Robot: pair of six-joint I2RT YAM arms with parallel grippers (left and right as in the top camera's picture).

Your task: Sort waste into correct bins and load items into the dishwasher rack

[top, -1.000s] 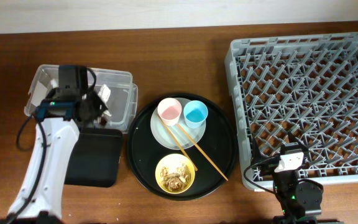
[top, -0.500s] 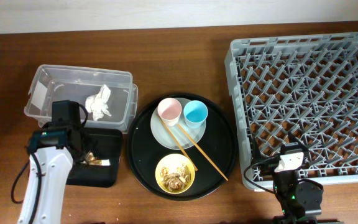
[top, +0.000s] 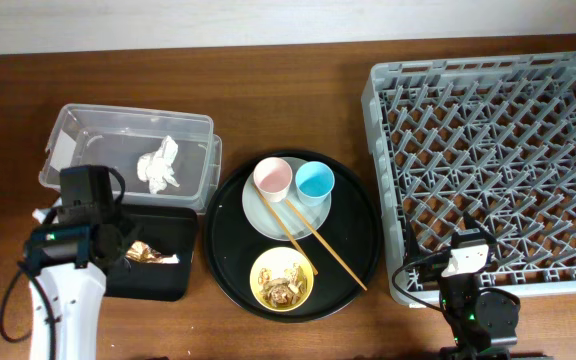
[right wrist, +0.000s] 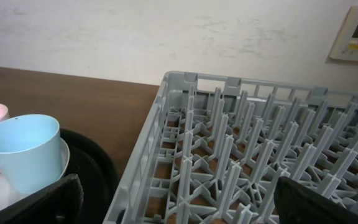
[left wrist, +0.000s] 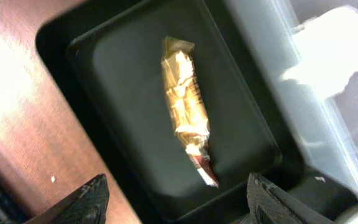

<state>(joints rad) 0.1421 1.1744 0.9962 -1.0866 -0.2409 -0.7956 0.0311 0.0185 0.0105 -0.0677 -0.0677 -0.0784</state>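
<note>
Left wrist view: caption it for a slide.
Open left claw above the gold-brown wrapper lying in the black tray, clear tub alongside.

even, soft light overhead, with faint shadows. the left wrist view is motion-blurred, with glare whitening the table [left wrist: 2,74] and the clear tub [left wrist: 319,127]. the right wrist view is sharper.

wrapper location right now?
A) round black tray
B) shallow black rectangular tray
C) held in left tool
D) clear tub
B: the gold-brown wrapper lies loose on the floor of the shallow black tray, with nothing gripping it.
</note>
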